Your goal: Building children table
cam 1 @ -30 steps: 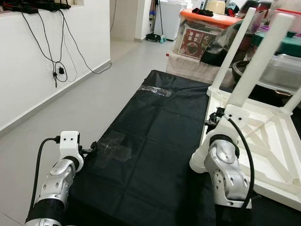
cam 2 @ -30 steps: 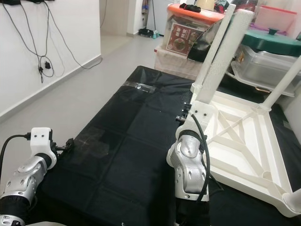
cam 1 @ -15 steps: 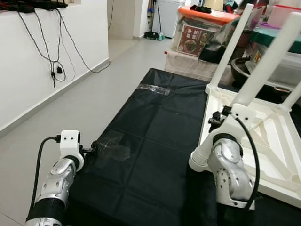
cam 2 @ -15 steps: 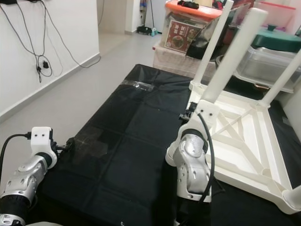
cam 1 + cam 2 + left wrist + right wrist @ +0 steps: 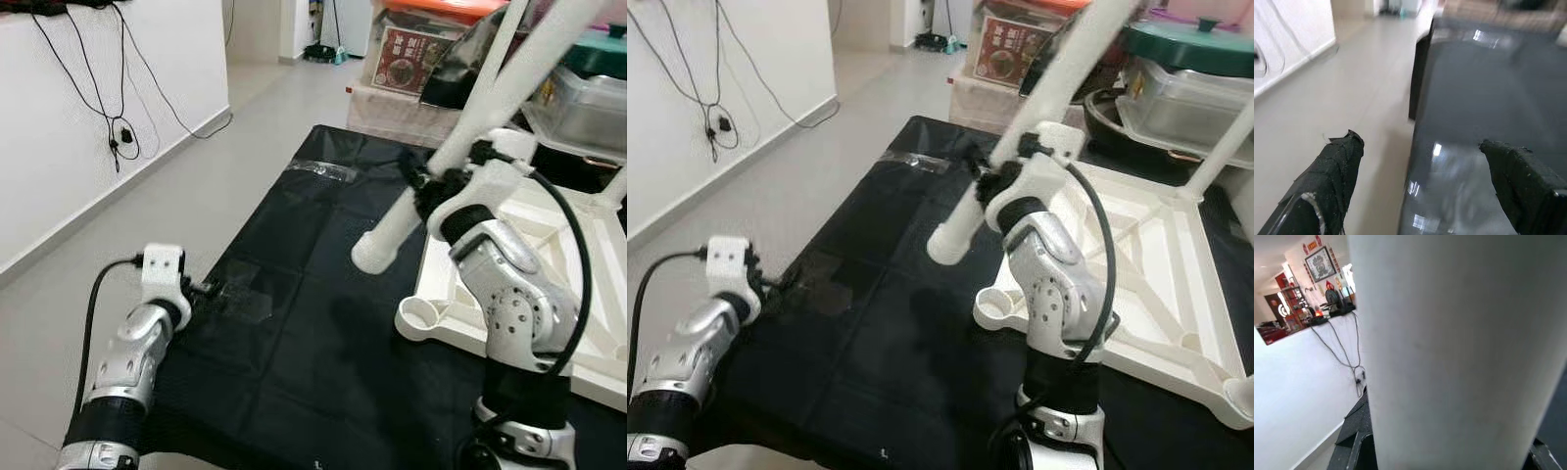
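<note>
Left gripper (image 5: 1420, 171), fingers spread wide with nothing between them, over the black sheet (image 5: 313, 294) edge; right gripper (image 5: 431, 186), fingers clamped around a white table leg (image 5: 460, 117), tilted, beside the upturned tabletop (image 5: 578, 284)

White wall (image 5: 59, 147) with dangling black cables (image 5: 113, 117), pale grey floor (image 5: 196, 186), stacked storage boxes (image 5: 411, 69) beyond.

Black plastic sheet (image 5: 323, 294) covers the table, clear tape (image 5: 323, 171) at its far edge. Cables (image 5: 113, 108) dangle down the left wall, storage boxes (image 5: 411, 69) stacked far back.
</note>
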Robot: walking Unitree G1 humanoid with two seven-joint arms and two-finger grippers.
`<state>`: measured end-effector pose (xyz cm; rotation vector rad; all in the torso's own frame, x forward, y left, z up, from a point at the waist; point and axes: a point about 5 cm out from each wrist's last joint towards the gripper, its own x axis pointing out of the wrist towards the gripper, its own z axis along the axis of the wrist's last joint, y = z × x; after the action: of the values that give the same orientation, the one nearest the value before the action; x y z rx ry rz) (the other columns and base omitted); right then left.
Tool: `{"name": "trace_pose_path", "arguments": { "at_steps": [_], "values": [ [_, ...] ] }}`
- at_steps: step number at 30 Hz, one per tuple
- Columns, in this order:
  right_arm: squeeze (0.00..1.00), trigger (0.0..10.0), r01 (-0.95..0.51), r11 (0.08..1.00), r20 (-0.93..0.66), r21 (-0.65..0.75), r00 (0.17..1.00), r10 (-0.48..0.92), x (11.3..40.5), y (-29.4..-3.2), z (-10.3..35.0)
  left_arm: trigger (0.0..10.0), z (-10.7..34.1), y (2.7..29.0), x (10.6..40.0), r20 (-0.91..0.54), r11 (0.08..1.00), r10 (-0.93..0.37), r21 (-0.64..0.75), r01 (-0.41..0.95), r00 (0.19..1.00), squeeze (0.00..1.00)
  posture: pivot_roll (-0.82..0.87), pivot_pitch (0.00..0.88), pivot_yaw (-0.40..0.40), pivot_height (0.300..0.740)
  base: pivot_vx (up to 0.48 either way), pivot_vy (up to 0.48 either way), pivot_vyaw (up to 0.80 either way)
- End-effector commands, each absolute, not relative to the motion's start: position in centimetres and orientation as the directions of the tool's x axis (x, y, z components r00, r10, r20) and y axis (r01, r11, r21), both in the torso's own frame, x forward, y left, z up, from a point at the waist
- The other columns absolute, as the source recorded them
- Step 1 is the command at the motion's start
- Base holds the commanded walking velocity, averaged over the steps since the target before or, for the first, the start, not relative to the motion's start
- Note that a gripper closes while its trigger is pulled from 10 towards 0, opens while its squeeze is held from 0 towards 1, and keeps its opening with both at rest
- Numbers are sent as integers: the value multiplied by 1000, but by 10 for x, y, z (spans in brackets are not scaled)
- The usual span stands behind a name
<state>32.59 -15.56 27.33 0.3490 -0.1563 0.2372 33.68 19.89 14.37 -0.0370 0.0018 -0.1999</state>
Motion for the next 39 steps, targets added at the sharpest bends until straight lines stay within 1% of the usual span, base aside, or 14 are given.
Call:
{"name": "trace_pose_path", "arguments": {
  "at_steps": [1, 2, 5, 6, 8, 15, 18, 22, 23, 24, 26, 29, 31, 39],
  "values": [
    [0, 10000, -275, 900, 195, 338, 956, 219, 328, -156, 278, 10000, 158, 183, 335, 69, 952, -302, -36, 305, 951, 0, 106, 0, -104, 740, 0, 0, 0],
    [0, 10000, -275, 900, 195, 338, 956, 219, 328, -156, 278, 10000, 158, 183, 335, 69, 952, -302, -36, 305, 951, 0, 106, 0, -104, 740, 0, 0, 0],
    [0, 10000, -301, 888, 185, 347, 950, 250, 329, -152, 278, 10000, 169, 170, 331, 118, 913, -401, -26, 407, 908, 0, 107, 0, -103, 740, 0, 0, 0],
    [0, 10000, -301, 888, 185, 347, 950, 250, 329, -152, 278, 10000, 169, 170, 331, 118, 913, -401, -26, 407, 908, 0, 107, 0, -103, 740, 0, 0, 0],
    [0, 10000, -321, 881, 180, 347, 945, 274, 329, -149, 277, 10000, 168, 166, 329, 114, 894, -444, -10, 448, 889, 0, 109, 0, -98, 740, 0, 0, 0],
    [0, 10000, -349, 877, 180, 330, 935, 305, 330, -143, 278, 10000, 151, 175, 322, 24, 889, -458, 31, 457, 889, 0, 110, 0, -93, 740, 0, 0, 0],
    [0, 10000, -388, 866, 179, 314, 921, 347, 330, -134, 278, 10000, 146, 175, 316, -12, 856, -514, 42, 515, 857, 0, 111, 0, -91, 740, 0, 0, 0],
    [0, 10000, -407, 860, 178, 306, 912, 368, 329, -129, 278, 10000, 144, 172, 313, -27, 835, -547, 46, 548, 836, 0, 111, 0, -91, 740, 0, 0, 0],
    [0, 10000, -439, 850, 181, 290, 898, 401, 329, -121, 279, 10000, 141, 165, 311, -49, 803, -591, 56, 593, 805, 0, 110, 0, -90, 740, 0, 0, 0],
    [0, 10000, -439, 850, 181, 290, 898, 401, 329, -121, 279, 10000, 141, 165, 311, -49, 803, -591, 56, 593, 805, 0, 110, 0, -90, 740, 0, 0, 0],
    [0, 10000, -470, 837, 186, 281, 882, 433, 328, -113, 281, 10000, 138, 156, 308, -72, 762, -640, 70, 644, 765, 0, 110, 0, -90, 740, 0, 0, 0],
    [0, 10000, -476, 833, 187, 282, 879, 439, 328, -111, 281, 10000, 138, 154, 308, -76, 754, -649, 74, 653, 757, 0, 110, 0, -90, 740, 0, 0, 0],
    [0, 10000, -523, 807, 204, 276, 852, 482, 325, -101, 283, 10000, 135, 145, 305, -96, 702, -702, 74, 708, 706, 0, 102, 0, -84, 740, 0, 0, 0],
    [0, 10000, -575, 776, 226, 260, 817, 530, 324, -93, 283, 10000, 133, 134, 301, -119, 636, -760, 68, 769, 639, 0, 101, 0, -86, 740, 0, 0, 0]
  ]
}}
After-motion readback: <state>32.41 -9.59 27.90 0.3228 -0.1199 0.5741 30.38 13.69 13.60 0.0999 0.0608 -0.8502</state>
